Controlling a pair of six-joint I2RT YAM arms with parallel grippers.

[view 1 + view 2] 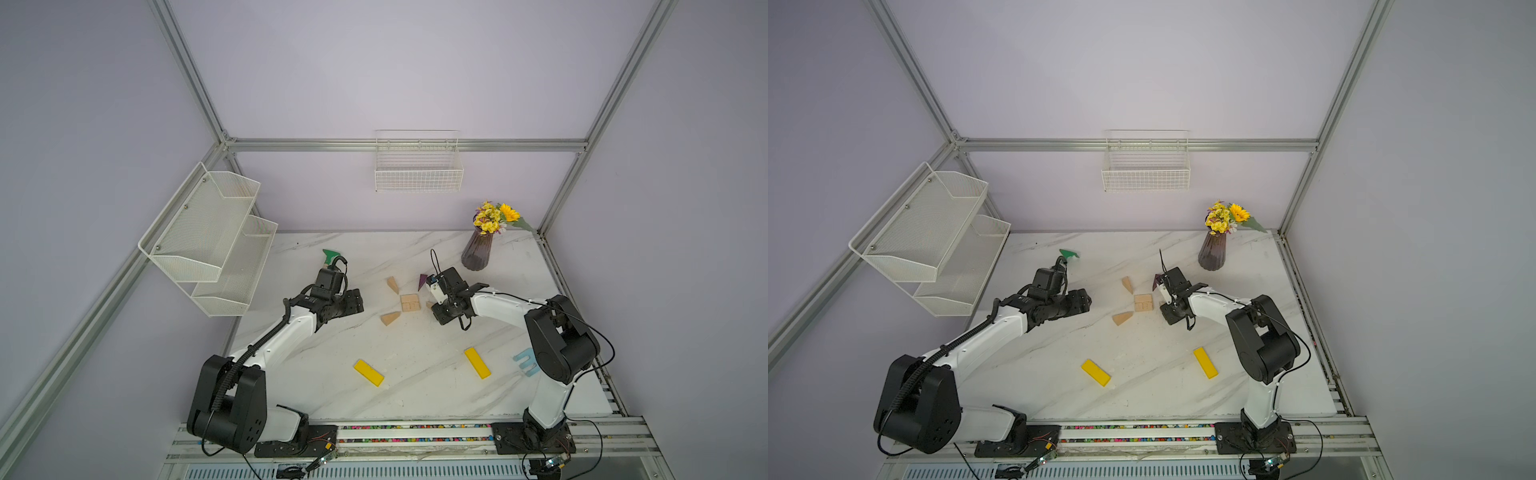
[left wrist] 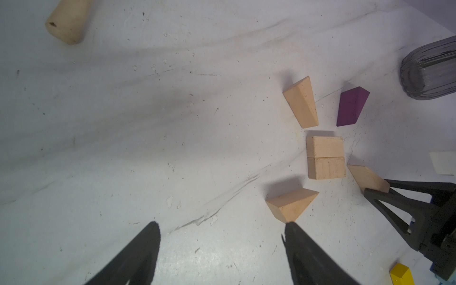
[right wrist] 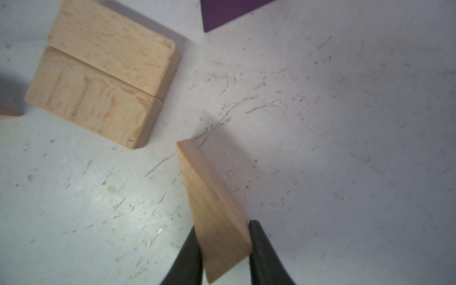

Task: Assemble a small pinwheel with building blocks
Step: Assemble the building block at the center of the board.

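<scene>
Both wrist views (unlike overhead) show the clamped wedge (image 3: 214,209).

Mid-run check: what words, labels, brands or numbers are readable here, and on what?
No text is readable in any view.
On the two tan blocks: only wood grain.
On the tan wedge in the right gripper: nothing.
On the yellow bars, purple wedge and vase: no label visible.
On the small board by the left arm's base: too small to read.
</scene>
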